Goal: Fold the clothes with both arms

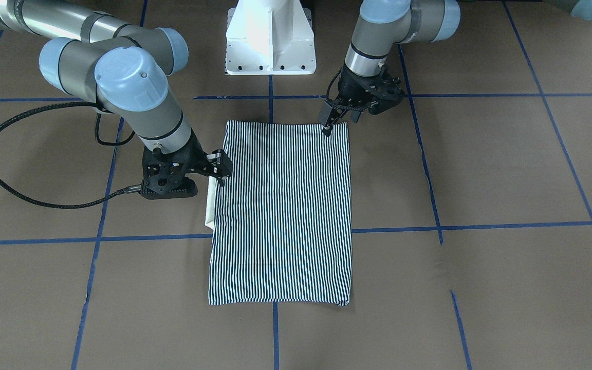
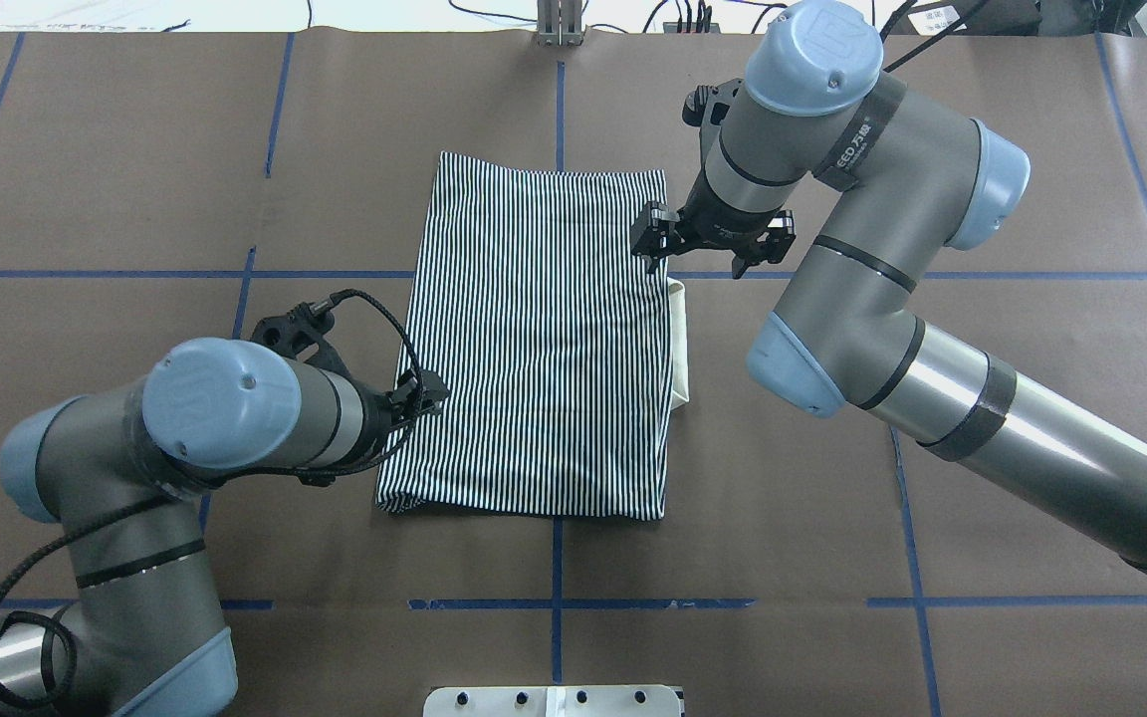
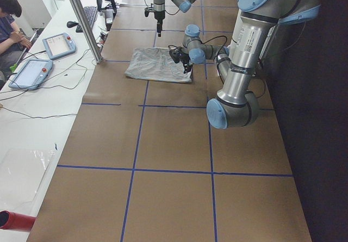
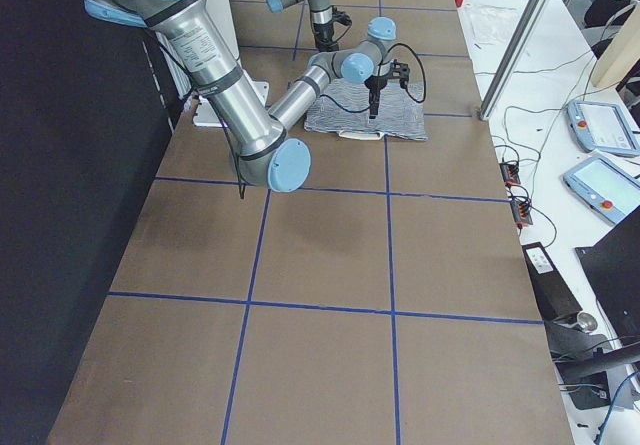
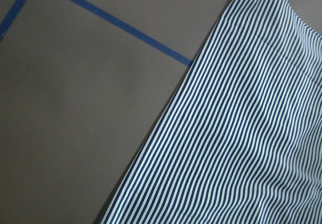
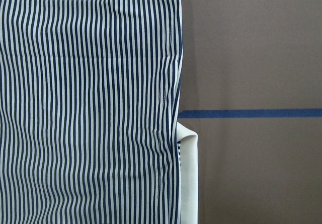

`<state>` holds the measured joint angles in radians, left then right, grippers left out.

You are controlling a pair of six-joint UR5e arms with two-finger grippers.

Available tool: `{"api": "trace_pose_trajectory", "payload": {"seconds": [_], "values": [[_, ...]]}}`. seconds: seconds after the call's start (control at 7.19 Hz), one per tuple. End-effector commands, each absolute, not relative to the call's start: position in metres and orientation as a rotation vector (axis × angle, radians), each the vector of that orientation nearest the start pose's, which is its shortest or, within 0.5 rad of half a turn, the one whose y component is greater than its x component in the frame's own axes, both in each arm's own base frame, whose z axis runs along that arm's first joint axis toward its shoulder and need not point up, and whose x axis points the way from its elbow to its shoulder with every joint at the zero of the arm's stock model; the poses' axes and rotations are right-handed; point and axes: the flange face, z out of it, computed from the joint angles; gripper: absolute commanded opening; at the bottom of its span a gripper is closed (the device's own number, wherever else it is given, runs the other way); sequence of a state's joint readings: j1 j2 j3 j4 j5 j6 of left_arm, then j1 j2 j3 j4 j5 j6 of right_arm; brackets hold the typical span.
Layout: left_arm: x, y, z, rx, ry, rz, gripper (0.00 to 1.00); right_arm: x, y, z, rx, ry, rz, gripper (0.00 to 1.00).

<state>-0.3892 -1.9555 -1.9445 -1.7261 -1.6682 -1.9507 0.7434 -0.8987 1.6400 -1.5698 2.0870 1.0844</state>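
Shirt: the striped polo shirt (image 2: 534, 339) lies flat at the middle of the counter (image 2: 86, 149). It is folded into a long rectangle, with its navy-and-white stripes running away from the robot.
Collar: a strip of cream collar (image 2: 678, 344) sticks out from under the long edge on the robot's right, about midway along it.
Corner: the corner nearest the robot on its left is slightly rumpled; the other edges lie straight.
Right hand: the right hand (image 2: 655, 254) hangs over the shirt's right long edge with its fingers pointing down. The fingers are apart and do not touch the cloth.
Left hand: the left hand (image 2: 426, 390) hangs over the left long edge, toward the end nearest the robot. Its fingers are apart and do not touch the cloth either.
Arms: the right arm (image 2: 932, 329) and the left arm (image 2: 135, 468) each reach in from their own side, bent at the elbow. A black cable loops beside the left one.
Counter: it is brown and crossed by blue tape lines (image 2: 559, 597) in a grid, and the shirt lies across two of them.
Base: the white pedestal base (image 1: 270, 41) stands at the robot's edge, in line with the shirt.
Side bench: a person (image 3: 11, 19) sits at a white bench on the far side of the counter, near two pendant screens (image 3: 58, 45).
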Motion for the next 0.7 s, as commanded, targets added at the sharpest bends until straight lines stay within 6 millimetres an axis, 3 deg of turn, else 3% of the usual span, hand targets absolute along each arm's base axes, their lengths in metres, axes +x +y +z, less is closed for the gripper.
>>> {"api": "trace_pose_trajectory", "payload": {"seconds": [0.0, 0.28, 0.56], "values": [[0.513, -0.311, 0.298, -0.080, 0.843, -0.721, 0.97, -0.455, -0.514, 0.228, -0.001, -0.878, 0.061, 1.00], [0.515, -0.309, 0.305, -0.082, 0.829, -0.722, 0.94, -0.461, -0.509, 0.226, 0.007, -0.900, 0.064, 1.00], [0.529, -0.311, 0.315, -0.082, 0.800, -0.721, 0.90, -0.462, -0.508, 0.225, 0.005, -0.905, 0.068, 1.00]]}}
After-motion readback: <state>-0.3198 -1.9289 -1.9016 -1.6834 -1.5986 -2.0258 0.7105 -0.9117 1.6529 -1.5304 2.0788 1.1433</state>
